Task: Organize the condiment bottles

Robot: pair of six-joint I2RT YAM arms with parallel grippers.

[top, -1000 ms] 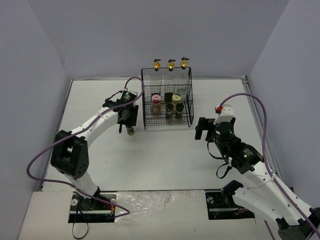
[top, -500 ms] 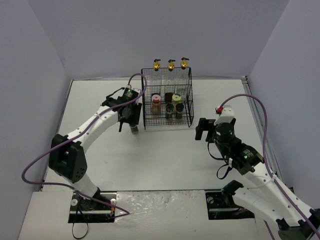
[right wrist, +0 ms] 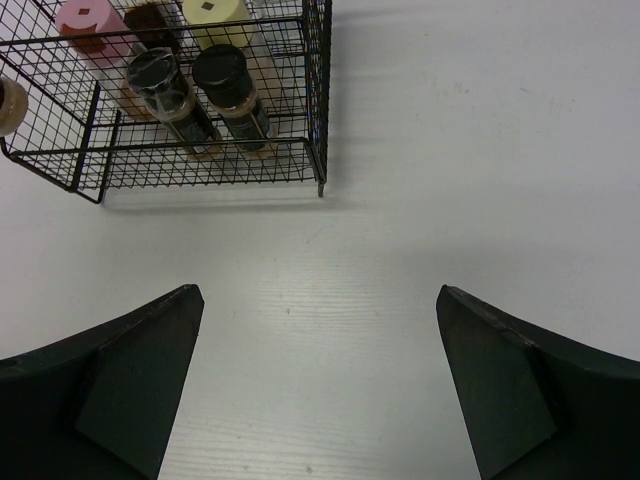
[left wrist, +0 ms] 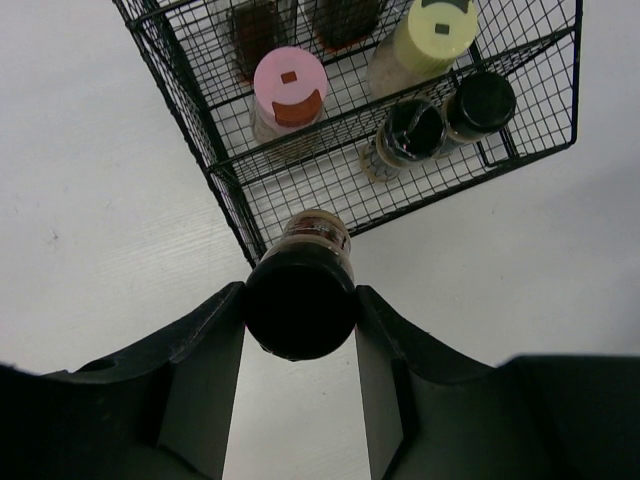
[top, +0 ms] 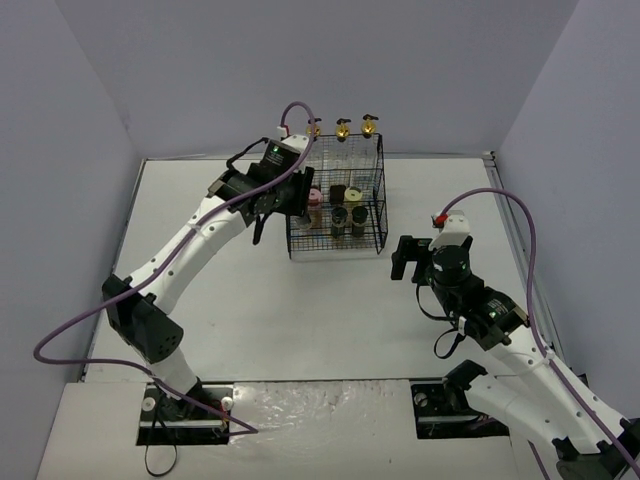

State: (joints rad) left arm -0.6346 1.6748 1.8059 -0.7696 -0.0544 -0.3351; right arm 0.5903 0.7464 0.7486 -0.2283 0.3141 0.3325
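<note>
My left gripper [left wrist: 300, 305] is shut on a small dark black-capped jar [left wrist: 315, 232] and holds it in the air above the front left corner of the black wire rack [left wrist: 230, 190]. In the rack stand a pink-capped jar [left wrist: 289, 85], a cream-yellow-capped jar [left wrist: 436, 22] and two black-capped jars [left wrist: 412, 128]. In the top view the left gripper [top: 293, 203] overlaps the rack's left side, and gold spouts [top: 343, 127] of tall glass bottles rise at the rack's back. My right gripper [right wrist: 318, 292] is open and empty over bare table, in front and to the right of the rack [right wrist: 200, 170].
The rack [top: 335, 252] stands at the middle back of the white table [top: 300, 320]. Grey walls close the back and both sides. The left arm's purple cable [top: 290, 110] arches over the rack's back left corner.
My left arm has lifted the black-capped jar from beside the rack's left front and swung up and right over the rack's left side. The right arm has not moved.
</note>
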